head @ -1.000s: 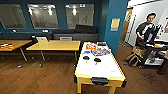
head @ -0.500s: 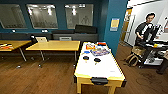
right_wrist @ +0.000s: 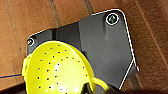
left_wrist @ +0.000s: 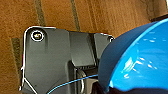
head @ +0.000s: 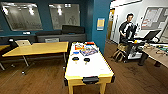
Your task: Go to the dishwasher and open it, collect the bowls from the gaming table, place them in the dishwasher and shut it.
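The blue bowl (left_wrist: 140, 62) loomed large in the left wrist view, right up against the left gripper and above the wooden floor (left_wrist: 62, 15); whether that gripper grasped it could not be told. The yellow-green bowl (right_wrist: 55, 67), dotted with small holes, sat likewise close at the right gripper, grip also unclear. Ahead stood the gaming table (head: 92, 67), its white tabletop carrying two black paddles (head: 75, 59).

Two bowls: one blue bowl (left_wrist: 140, 60) and one yellow-green bowl (right_wrist: 56, 68) dotted with small holes. One white-topped gaming table (head: 93, 67) carries two black round paddles (head: 75, 59). One yellow wood-topped table (head: 37, 48) sits nearby. One person (head: 127, 28) stands in the background.
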